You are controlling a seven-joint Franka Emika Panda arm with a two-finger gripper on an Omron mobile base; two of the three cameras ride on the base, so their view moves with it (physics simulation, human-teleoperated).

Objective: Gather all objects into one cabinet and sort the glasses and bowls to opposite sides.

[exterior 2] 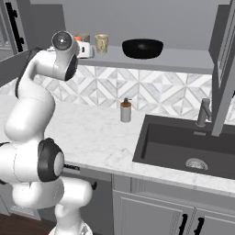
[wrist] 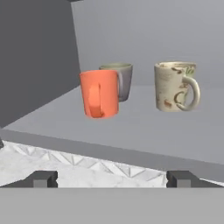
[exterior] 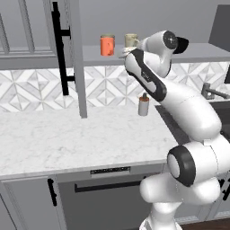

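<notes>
Gripper (wrist: 112, 179): jaws spread wide, nothing between them; it hangs just off the shelf's front edge, facing the mugs.
Shelf (wrist: 144, 127): flat grey cabinet shelf, carrying all four task things.
Orange mug (wrist: 99, 93): upright, nearest the shelf's front edge and the left wall; its handle faces the gripper.
Grey mug (wrist: 121, 78): upright, directly behind the orange mug, touching or almost touching it from this angle; its handle shows just right of the orange mug's edge.
Cream mug (wrist: 174, 85): upright, apart from the other two, toward the shelf's middle; its handle points away from them, along the shelf.
Black bowl (exterior 2: 142, 48): rim up, further along the shelf toward the sink side, well apart from the mugs.
Long axes: each mug's long axis is vertical; the bowl is wide and flat.
Progress (judgement): all items appear to be in one cabinet, mugs at one end and bowl toward the other; sorting looks done or nearly so.
Step in hand (judgement): free the gripper from the shelf.
Doing it well: draw straight back from the front edge with the jaws apart, keeping them level and outside the orange mug's handle so nothing tips.
</notes>
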